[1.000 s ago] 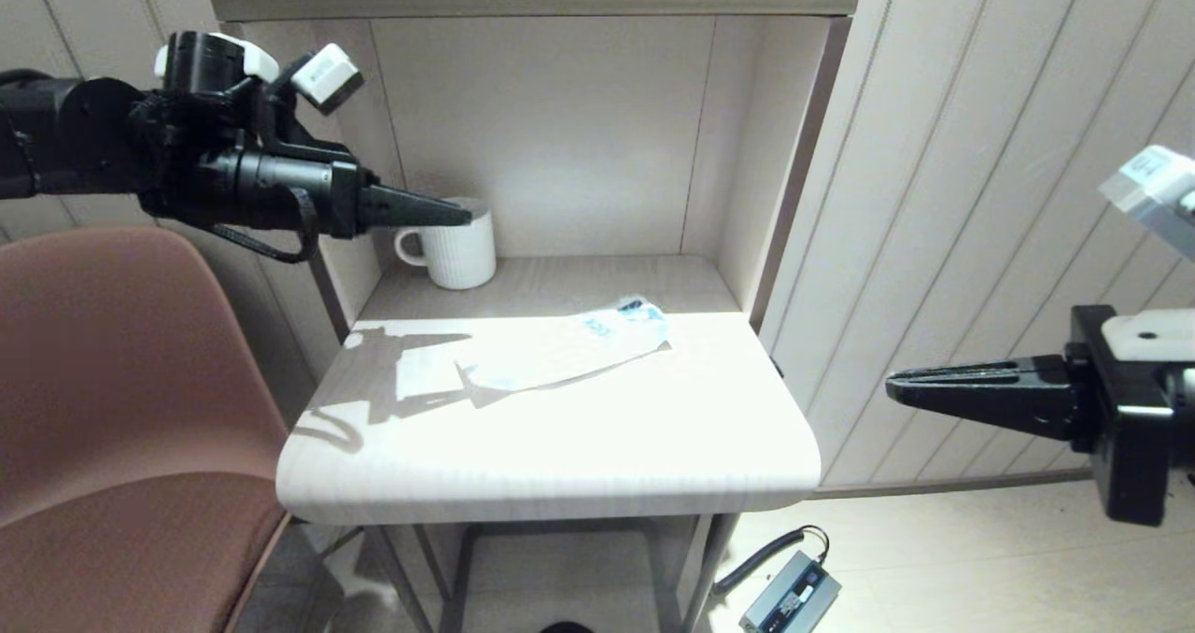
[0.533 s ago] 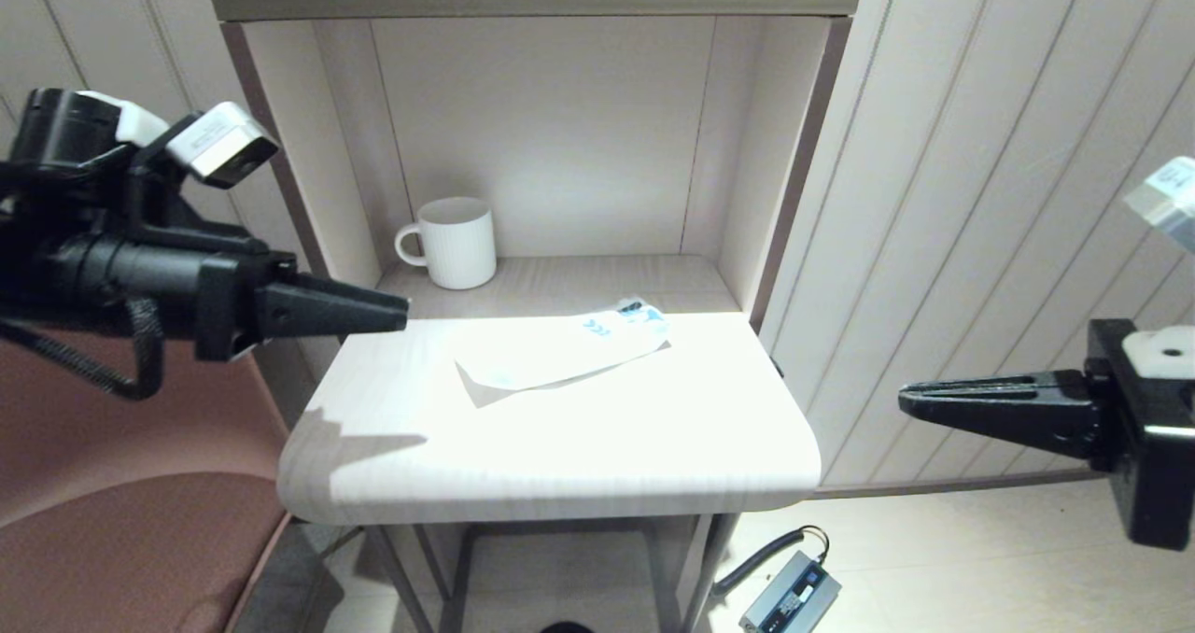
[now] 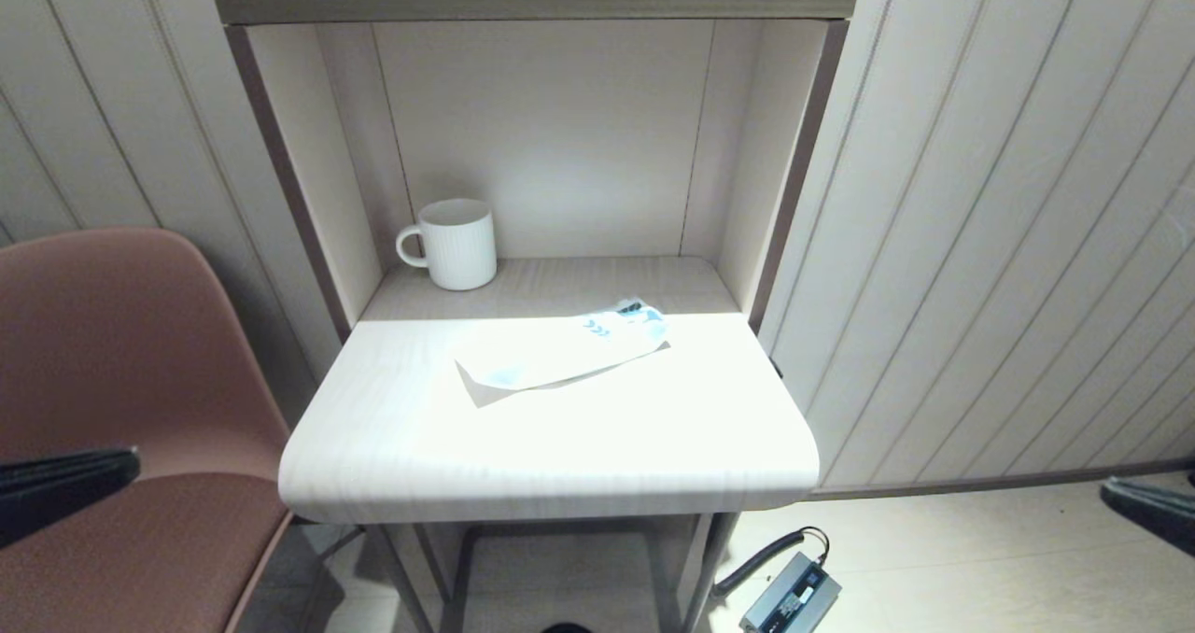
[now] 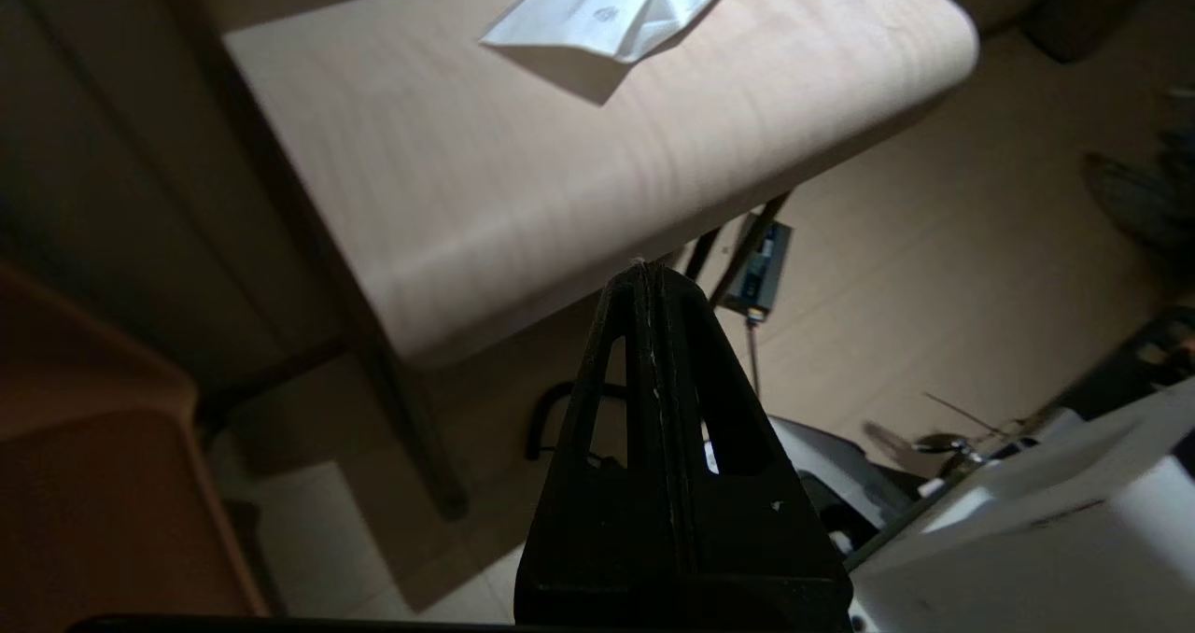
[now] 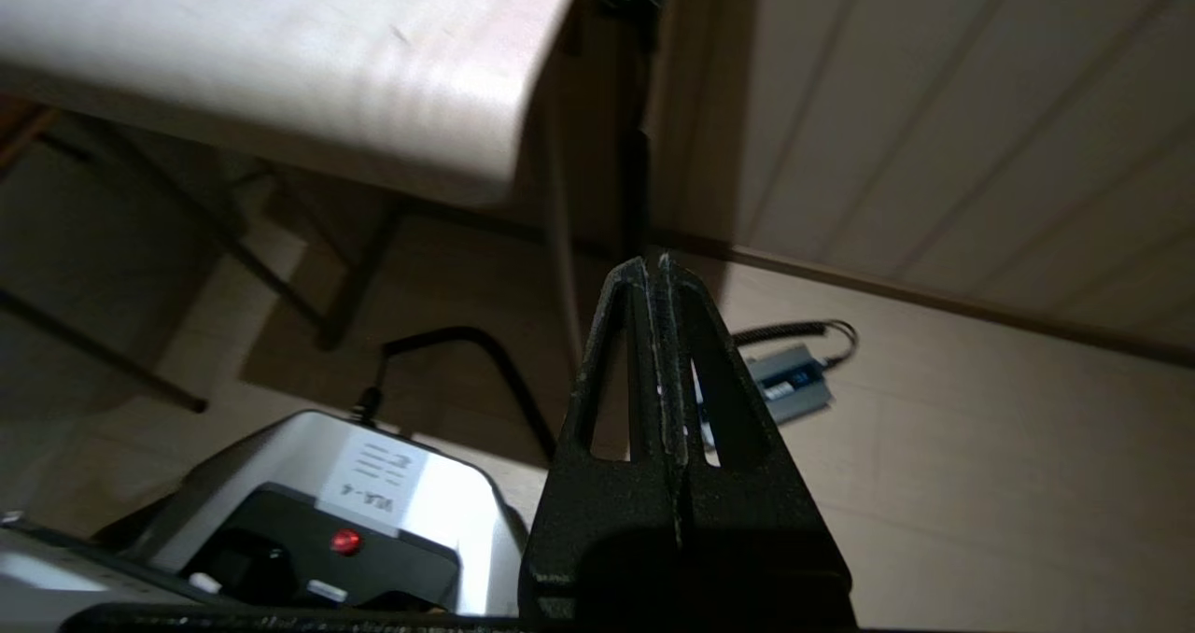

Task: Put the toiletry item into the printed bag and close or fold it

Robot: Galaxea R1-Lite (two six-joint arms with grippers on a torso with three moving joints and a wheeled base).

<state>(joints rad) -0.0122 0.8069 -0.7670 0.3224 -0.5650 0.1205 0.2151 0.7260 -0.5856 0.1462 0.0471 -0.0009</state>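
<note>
A: Since both grippers hang low and pinched tight on nothing, left gripper (image 4: 651,274) lower left, right gripper (image 5: 653,264) lower right, the printed bag (image 3: 558,351) lies mid-frame on the table (image 3: 560,456).

B: Can't see the stick. Probably the loose fold could spring open.

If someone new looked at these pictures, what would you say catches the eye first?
Probably the printed bag, lying flat in bright light toward the back of the pale desk top. Next, the white ribbed mug at the back left of the alcove, and the brown chair to the desk's left. The left pincer and right pincer sit low at either edge, both shut and clear of the desk.
</note>
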